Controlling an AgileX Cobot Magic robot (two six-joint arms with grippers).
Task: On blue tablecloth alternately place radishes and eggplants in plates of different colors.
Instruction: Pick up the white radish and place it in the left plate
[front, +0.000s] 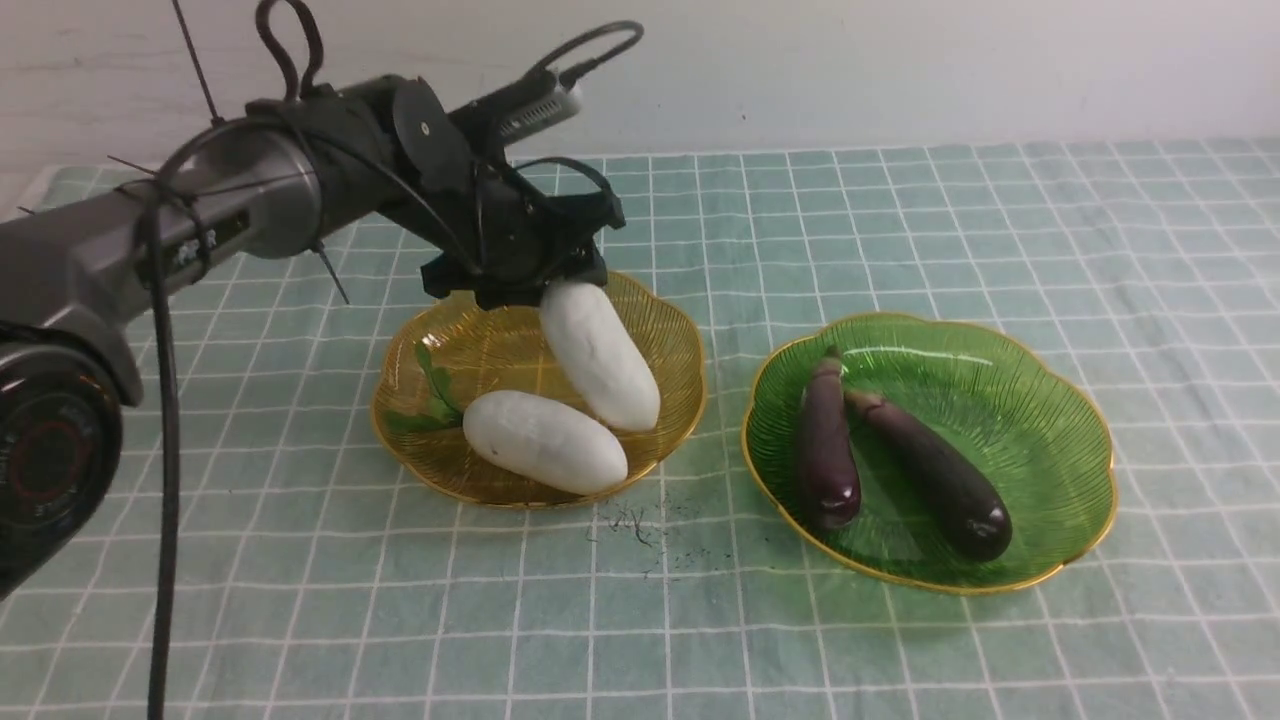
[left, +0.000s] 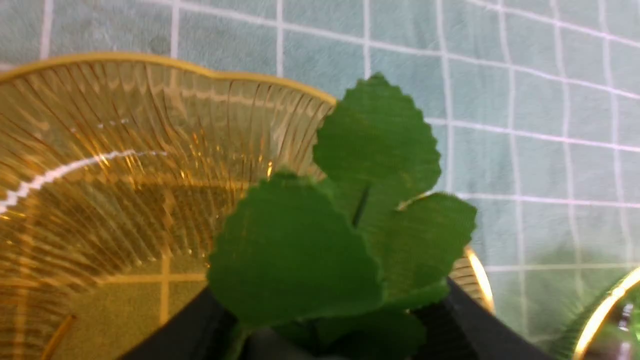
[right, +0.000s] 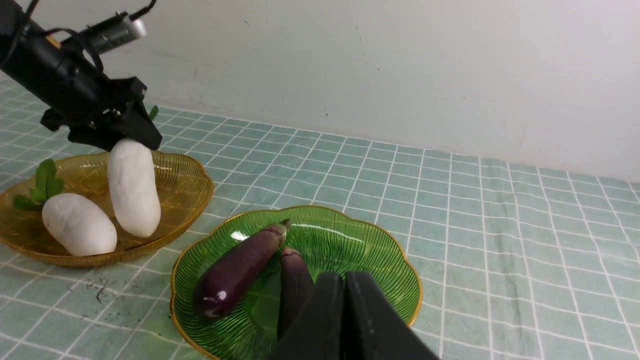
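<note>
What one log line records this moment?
left jaws: shut on white oblong toy radish, tilted in amber ribbed plastic plate | right jaws: shut, empty | green ribbed plate: two glossy purple eggplants

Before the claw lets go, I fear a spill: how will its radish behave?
The held radish, smooth and rounded, stands tilted, so it will probably topple and roll a little. The raised rim of the amber plate should catch it. It may nudge the other radish lying close by.

left arm (front: 250, 200) overhangs amber plate (front: 672, 340); tablecloth (front: 1000, 230) elsewhere lies bare.
</note>
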